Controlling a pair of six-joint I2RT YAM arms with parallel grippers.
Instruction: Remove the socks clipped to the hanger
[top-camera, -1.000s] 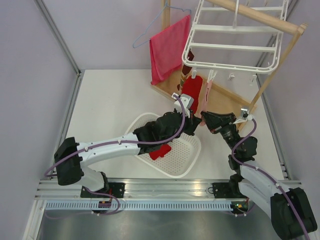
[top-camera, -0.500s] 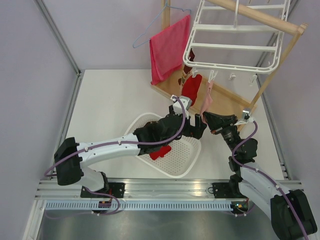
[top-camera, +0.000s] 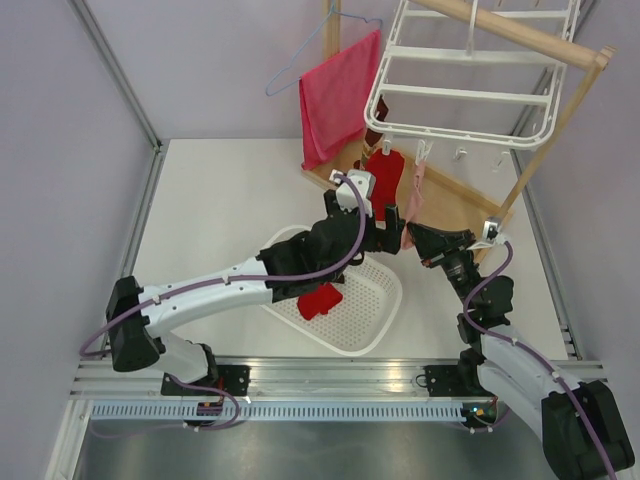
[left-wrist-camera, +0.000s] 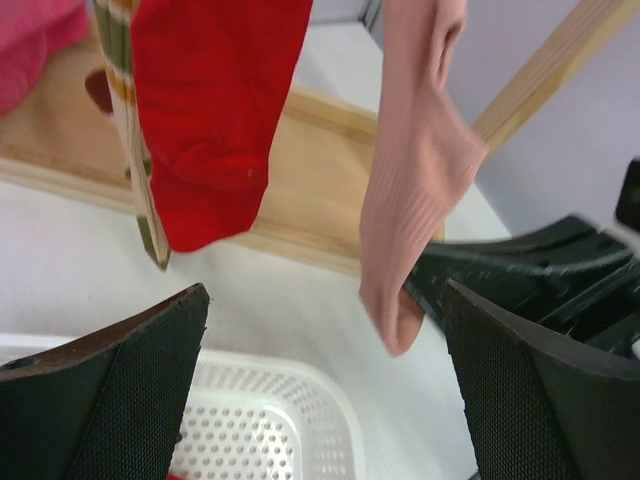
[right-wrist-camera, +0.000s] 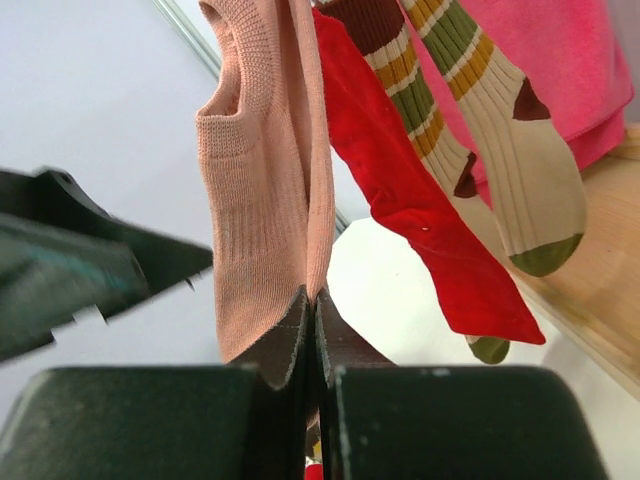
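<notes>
The white hanger (top-camera: 470, 75) hangs from a wooden stand at the back right. Clipped to its near edge are a red sock (top-camera: 383, 178), a pale pink sock (top-camera: 411, 195) and striped socks (right-wrist-camera: 500, 130) behind them. My right gripper (right-wrist-camera: 313, 310) is shut on the lower edge of the pink sock (right-wrist-camera: 265, 200), beside the red sock (right-wrist-camera: 420, 230). My left gripper (left-wrist-camera: 325, 380) is open and empty, just below the red sock (left-wrist-camera: 215, 120) and the pink sock (left-wrist-camera: 415, 190). The two grippers (top-camera: 392, 238) (top-camera: 410, 238) nearly meet under the socks.
A white perforated basket (top-camera: 375, 315) sits below the left arm with a red sock (top-camera: 320, 300) lying in it. A large red-pink towel (top-camera: 338, 95) hangs on a wire hanger at the back. The stand's wooden base (left-wrist-camera: 300, 200) runs behind the socks.
My left gripper has opened and risen toward the hanging socks. My right gripper has closed onto the toe end of the pink sock.
</notes>
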